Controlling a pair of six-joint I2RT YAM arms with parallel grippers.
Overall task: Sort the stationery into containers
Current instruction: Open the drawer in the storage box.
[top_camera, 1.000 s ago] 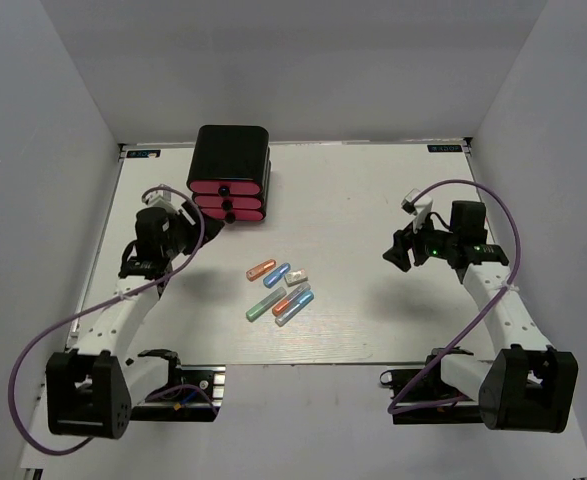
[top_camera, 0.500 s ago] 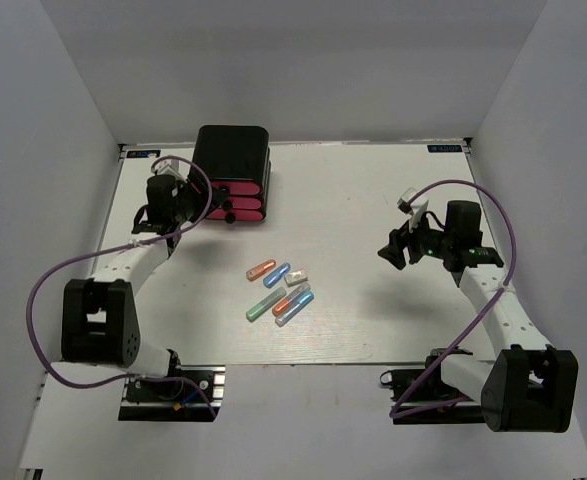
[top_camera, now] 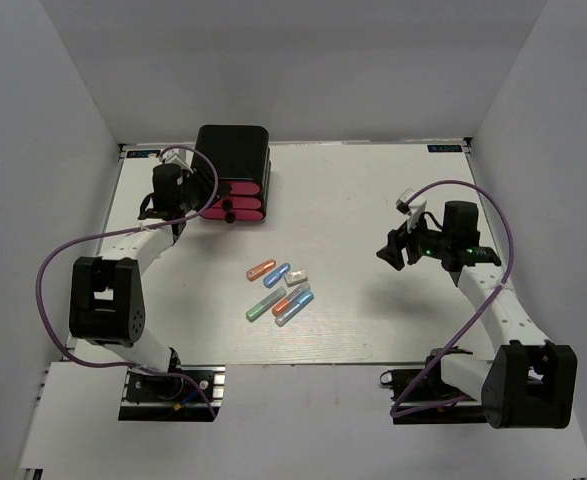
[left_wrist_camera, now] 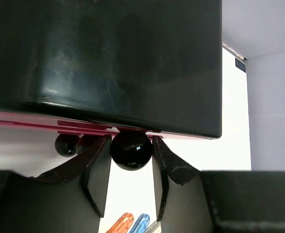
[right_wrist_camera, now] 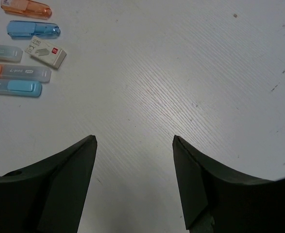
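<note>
The glossy black box (top_camera: 233,152) holds three pink-red drawers (top_camera: 243,197) with black round knobs, all pushed in. My left gripper (top_camera: 195,192) reaches in from the box's left. In the left wrist view its fingers press both sides of the nearest knob (left_wrist_camera: 130,150), which looks like the top drawer's. The stationery lies mid-table: an orange capsule (top_camera: 261,269), a blue one (top_camera: 277,274), a white block (top_camera: 296,279), a green one (top_camera: 265,304) and others. My right gripper (top_camera: 388,252) hovers open over bare table to their right, empty (right_wrist_camera: 134,138).
Grey walls close in the white table (top_camera: 373,320) on three sides. Purple cables loop off both arms. The right wrist view catches the orange capsule (right_wrist_camera: 25,8), blue capsule (right_wrist_camera: 33,29) and white block (right_wrist_camera: 45,51) at its upper left.
My left arm moved its gripper from just in front of the drawers to the top knob, and its jaws narrowed onto the knob. The right arm shifted only slightly.
</note>
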